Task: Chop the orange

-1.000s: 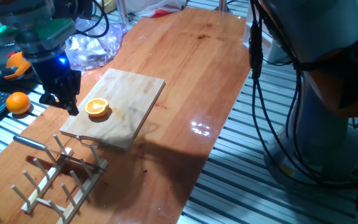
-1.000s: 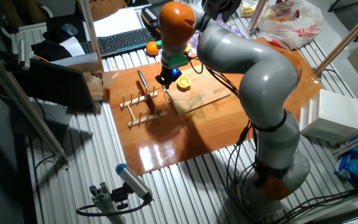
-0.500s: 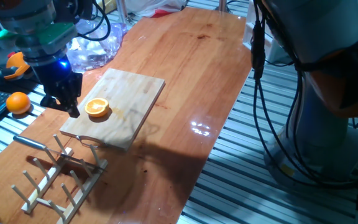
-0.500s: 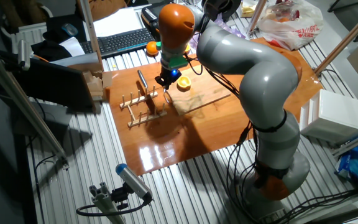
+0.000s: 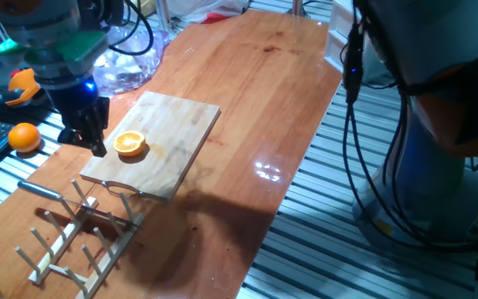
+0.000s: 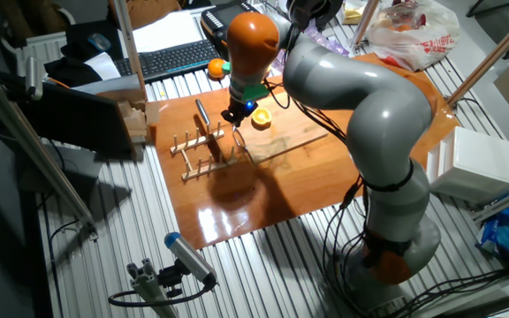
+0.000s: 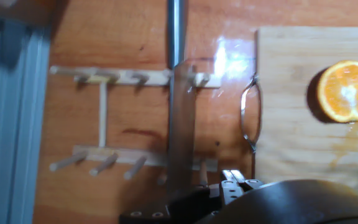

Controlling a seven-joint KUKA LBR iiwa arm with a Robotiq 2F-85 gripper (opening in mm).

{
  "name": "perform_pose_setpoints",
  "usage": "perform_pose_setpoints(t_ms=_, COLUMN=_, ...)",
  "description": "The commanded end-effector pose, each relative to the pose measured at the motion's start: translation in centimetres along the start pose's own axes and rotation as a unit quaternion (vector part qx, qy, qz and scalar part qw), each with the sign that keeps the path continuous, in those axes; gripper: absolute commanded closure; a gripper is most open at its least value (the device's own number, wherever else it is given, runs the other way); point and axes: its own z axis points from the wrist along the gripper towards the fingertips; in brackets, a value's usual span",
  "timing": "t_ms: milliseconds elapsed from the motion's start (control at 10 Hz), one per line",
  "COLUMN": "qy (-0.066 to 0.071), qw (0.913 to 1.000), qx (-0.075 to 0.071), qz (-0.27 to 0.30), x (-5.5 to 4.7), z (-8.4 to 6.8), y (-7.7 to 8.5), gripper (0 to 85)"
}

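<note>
Hand view puts the dark two-finger gripper (image 7: 229, 186) at the bottom edge; whether its jaws are apart or together cannot be told. Above it a long grey metal blade (image 7: 178, 93) runs up across the pale wooden peg rack (image 7: 104, 118). At the right, the small half orange (image 7: 348, 91) lies cut face up on the light wooden cutting board (image 7: 291, 124), upper right of frame.

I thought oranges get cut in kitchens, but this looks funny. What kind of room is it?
Probably a robot lab, not a kitchen. A half orange lies on a cutting board, but a big robot arm stands over it, a computer keyboard sits nearby, and cables hang beside the table.
</note>
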Motion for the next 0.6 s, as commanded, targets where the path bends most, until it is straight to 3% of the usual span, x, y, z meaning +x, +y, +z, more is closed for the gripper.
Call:
perform_pose_setpoints(t_ms=0, qy=-0.009, qw=0.9999, qx=0.005, qz=0.001, x=0.0, z=0.0, y=0.1, gripper=85.0)
perform_pose_setpoints(t_ms=100, qy=-0.023, qw=0.9996, qx=0.016, qz=-0.008, x=0.0, z=0.0, y=0.1, gripper=85.0)
perform_pose_setpoints(t_ms=200, qy=-0.027, qw=0.9994, qx=0.017, qz=-0.011, x=0.0, z=0.0, y=0.1, gripper=85.0)
perform_pose_setpoints(t_ms=400, qy=-0.028, qw=0.9987, qx=0.041, qz=-0.006, x=-0.1, z=-0.1, y=0.4, gripper=85.0)
perform_pose_setpoints(t_ms=500, qy=-0.034, qw=0.9984, qx=0.045, qz=0.009, x=-0.6, z=0.1, y=2.1, gripper=85.0)
